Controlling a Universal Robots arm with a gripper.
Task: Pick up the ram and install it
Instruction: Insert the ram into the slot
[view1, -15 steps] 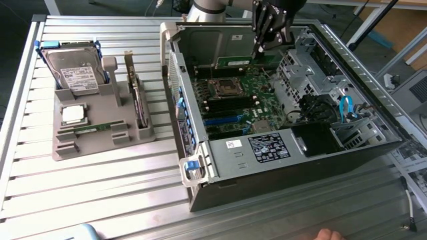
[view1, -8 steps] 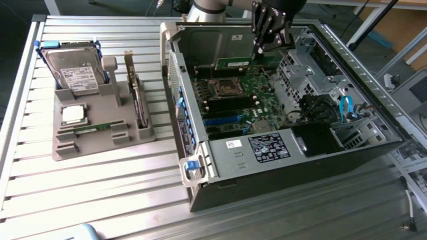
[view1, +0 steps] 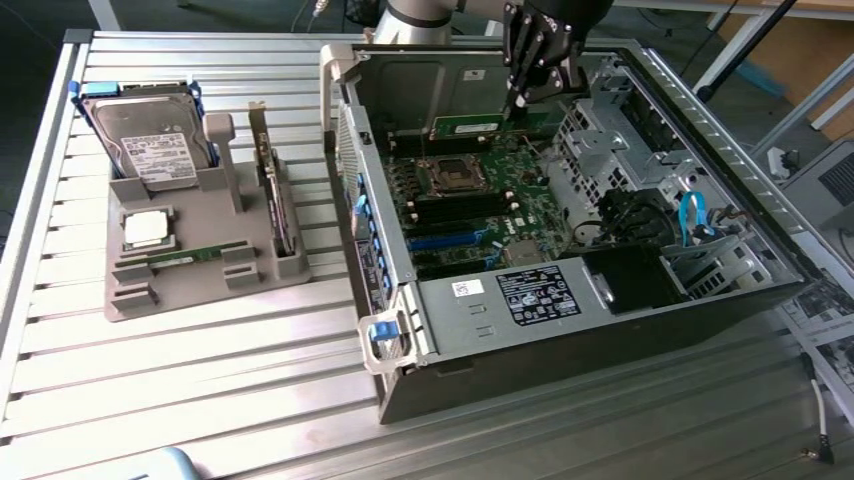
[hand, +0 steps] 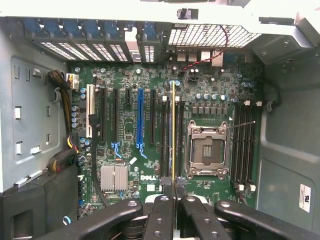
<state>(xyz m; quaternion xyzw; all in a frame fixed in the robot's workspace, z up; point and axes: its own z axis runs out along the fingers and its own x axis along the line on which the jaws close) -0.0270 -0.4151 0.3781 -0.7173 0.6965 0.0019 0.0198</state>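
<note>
Two black fingers (hand: 161, 210) of the claw (hand: 173, 184) are clamped on the ram (hand: 173, 130), one on each face. In the wrist view we meet the stick edge-on, as a thin yellow-green line reaching straight out from the fingertips. In the exterior view the claw (view1: 523, 96) hangs over the far end of the open computer case (view1: 694, 330), with the ram (view1: 467, 126) showing as a green strip below it.

The relation that matters, as we judge it: the ram sits directly under the claw, and its long axis runs parallel to the black memory slots (hand: 164, 140) on the motherboard (view1: 501, 165). Its edge falls along that bank of slots, between the blue slot (hand: 140, 117) and the empty processor socket (hand: 207, 150). We judge it to be above the board and not seated, though the wrist view alone cannot settle the height.

Farther out, on the slatted worktop (view1: 200, 400), a grey tray (view1: 200, 290) holds a hard drive (view1: 154, 140) and a square silver chip (view1: 144, 228).

For writing, we read "DELL" (hand: 149, 177) in white on the board. We cannot read the stickers on the case's inner cover (view1: 534, 295) or the white label (hand: 305, 192) on its wall.
</note>
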